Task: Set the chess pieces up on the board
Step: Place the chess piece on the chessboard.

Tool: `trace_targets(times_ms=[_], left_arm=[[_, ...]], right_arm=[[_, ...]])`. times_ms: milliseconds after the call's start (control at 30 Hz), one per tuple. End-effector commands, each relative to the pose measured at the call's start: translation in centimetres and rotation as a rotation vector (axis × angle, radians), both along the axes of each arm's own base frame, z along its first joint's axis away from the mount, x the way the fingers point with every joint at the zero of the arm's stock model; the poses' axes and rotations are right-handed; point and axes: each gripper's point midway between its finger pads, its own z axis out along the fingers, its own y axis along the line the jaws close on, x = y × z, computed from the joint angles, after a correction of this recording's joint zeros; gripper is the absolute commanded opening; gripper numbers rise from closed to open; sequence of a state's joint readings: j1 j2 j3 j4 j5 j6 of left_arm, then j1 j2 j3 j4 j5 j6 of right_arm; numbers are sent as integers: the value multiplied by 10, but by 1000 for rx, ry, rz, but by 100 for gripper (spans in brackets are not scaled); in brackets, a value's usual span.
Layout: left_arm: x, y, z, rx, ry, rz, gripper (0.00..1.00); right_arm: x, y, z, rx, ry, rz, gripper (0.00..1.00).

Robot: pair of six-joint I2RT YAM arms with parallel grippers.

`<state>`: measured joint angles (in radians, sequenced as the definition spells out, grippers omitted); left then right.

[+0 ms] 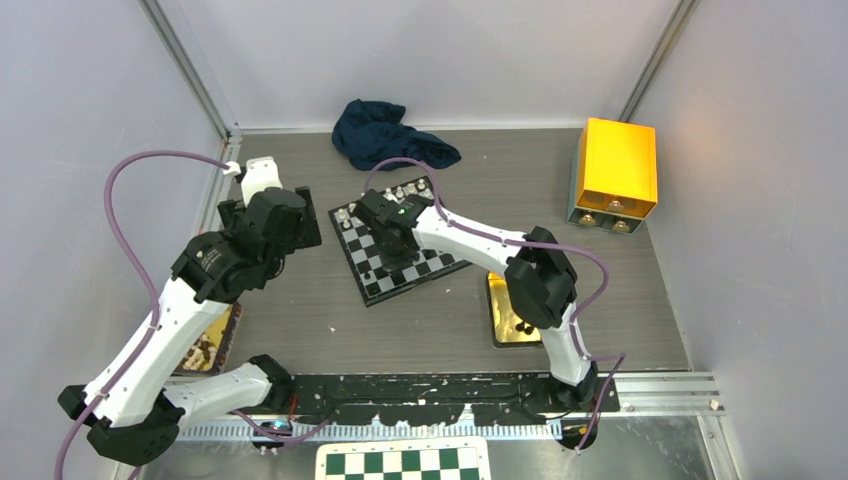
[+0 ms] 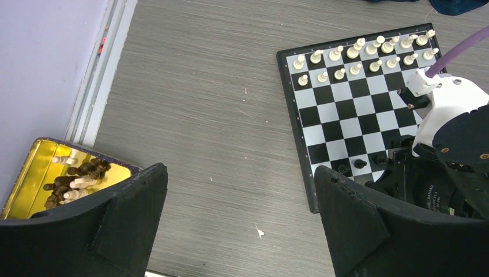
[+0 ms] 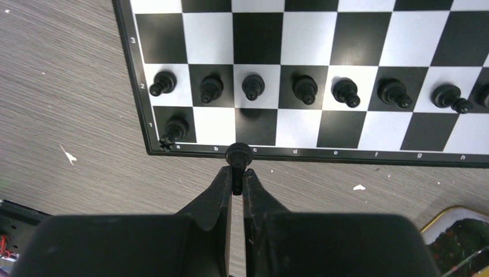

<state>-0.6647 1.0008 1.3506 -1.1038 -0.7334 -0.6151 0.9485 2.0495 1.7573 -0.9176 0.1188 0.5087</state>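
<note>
Board [image 3: 207, 37] black-white checked; black pawns [image 3: 254, 85] lined second row.

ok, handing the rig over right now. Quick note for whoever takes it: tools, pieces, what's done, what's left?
Right tool: shut on a black piece, at the near edge of the board around files b and c.
Left tool: open, empty, over the table left of the board, near the left gold tin, which holds dark and light pieces.
Done: white pieces appear to fill two far rows; black pawns along rank 2; one black piece on a1.
Left: b1 to h1 are bare. Dark pieces also lie in the right gold tin.
</note>
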Motion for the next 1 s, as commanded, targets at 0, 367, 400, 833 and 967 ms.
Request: trace_targets(times_ms=[0,367,400,833,967], left_arm=[[3,5,9,2,-42,19,99],[2,4,4,-1,-29,13,99],[2,4,4,-1,-29,12,99],[2,2,-1,4,-19,-1,99],[2,2,-1,2,-19,-2,99]], right_arm=[[10,18,7,41,-77,29,0],[10,21,-9,-13,-83,7,1],[10,22,-10,-14,-88,4,1],[7,33,-11,5,-93,-14,1],[5,35,-14,13,-82,-12,1]])
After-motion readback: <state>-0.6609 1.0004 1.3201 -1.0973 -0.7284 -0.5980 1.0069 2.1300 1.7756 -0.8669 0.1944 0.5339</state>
